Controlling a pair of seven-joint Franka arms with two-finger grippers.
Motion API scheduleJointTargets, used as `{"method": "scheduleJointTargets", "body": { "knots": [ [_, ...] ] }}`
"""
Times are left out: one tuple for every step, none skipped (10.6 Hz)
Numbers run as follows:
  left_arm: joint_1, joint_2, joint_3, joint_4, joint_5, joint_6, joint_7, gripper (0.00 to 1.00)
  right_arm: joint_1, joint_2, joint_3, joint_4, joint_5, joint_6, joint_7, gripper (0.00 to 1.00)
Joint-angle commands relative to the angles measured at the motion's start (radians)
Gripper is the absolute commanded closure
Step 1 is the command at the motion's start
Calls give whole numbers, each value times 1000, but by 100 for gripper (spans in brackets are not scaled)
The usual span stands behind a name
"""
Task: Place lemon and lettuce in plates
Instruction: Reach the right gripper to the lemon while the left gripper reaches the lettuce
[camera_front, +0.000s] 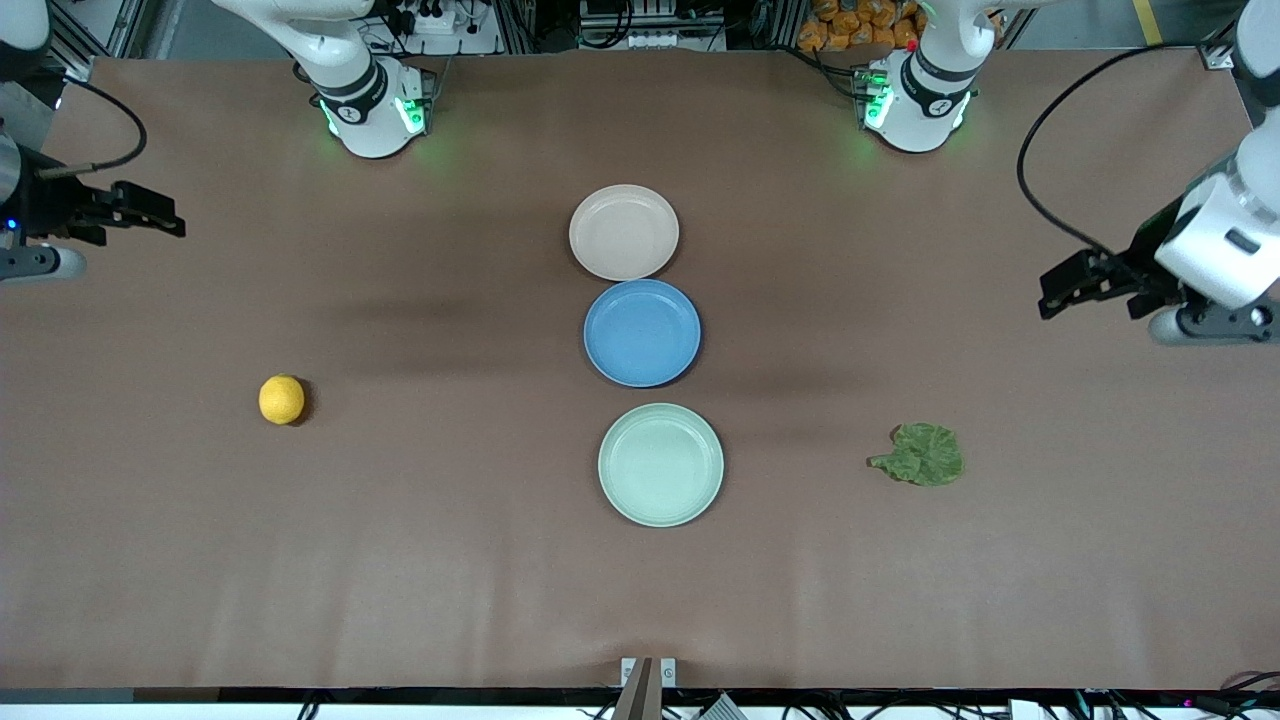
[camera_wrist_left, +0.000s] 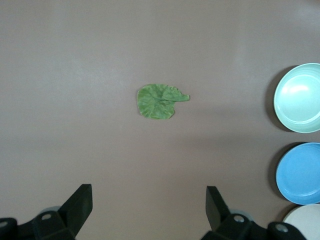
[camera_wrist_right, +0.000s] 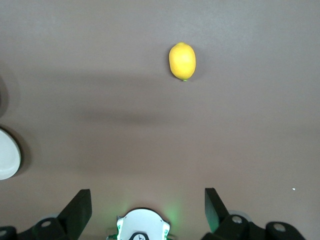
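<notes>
Brown table (camera_front: 420, 560), three plates in a column at frame centre: beige plate (camera_front: 624, 232), blue plate (camera_front: 642, 332), mint plate (camera_front: 661, 464) (all bare). Lemon (camera_front: 282, 399) at lower left, lettuce (camera_front: 920, 455) at lower right. Left gripper (camera_wrist_left: 148, 207) and right gripper (camera_wrist_right: 147, 209) hang spread, holding nothing.

The brown tabletop (camera_front: 450, 560) carried three plates in a row down its middle: a beige-pink plate (camera_front: 624, 232) farthest from the front camera, a blue plate (camera_front: 642, 333) touching it, and a mint green plate (camera_front: 661, 464) nearest. The lemon (camera_front: 282, 400) lay toward the right arm's end. The lettuce (camera_front: 922, 455) lay flat toward the left arm's end, both well apart from the plates.
</notes>
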Motion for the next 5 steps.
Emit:
{"method": "scheduleJointTargets", "body": {
  "knots": [
    [4,90,7,-16,9,90,31,0,-19,8,3,-94,3,129,-16,0],
    [5,109,7,-31,23,124,31,0,-22,32,5,-109,3,177,-16,0],
    [7,119,9,-77,26,198,31,0,-26,58,3,-108,3,196,-16,0],
    [16,121,12,-164,26,315,31,0,-46,87,5,-109,3,219,-16,0],
    [17,124,13,-254,26,442,32,0,-60,129,5,-109,3,254,-16,0]
  ]
}}
